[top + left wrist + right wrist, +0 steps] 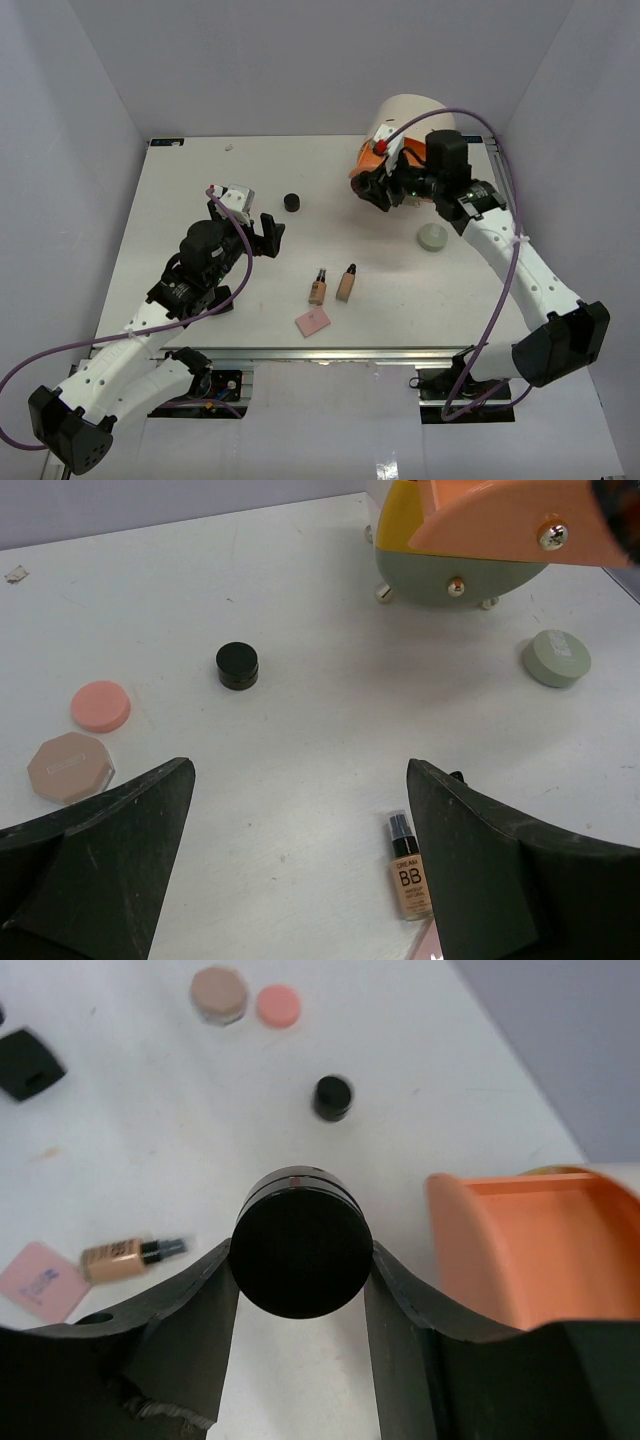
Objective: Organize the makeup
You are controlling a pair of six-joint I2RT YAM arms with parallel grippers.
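Makeup is lying scattered over the white table (200, 180). Near the front edge a beige black-capped bottle (318, 288) and a second bottle (346, 283) are lying side by side, with a flat pink square (313, 322) just in front of them. A small black jar (292, 202) is standing alone toward the middle, and a pale green round jar (433, 238) is sitting to the right, near the right arm.

The right gripper (372, 190) is hanging beside the big cream cylinder (410, 115), its fingers (205, 1300) pinching another black round jar (302, 1250) by its sides. An orange drawer (530, 1240) is standing swung out of the cylinder just beside that jar.

The left gripper (300, 865) is hovering over the left half of the table with its fingers spread wide and nothing between them. From the wrist views, a black square compact (25, 1063), a pink round puck (100, 705) and a beige octagonal case (68, 767) are lying off to the left.
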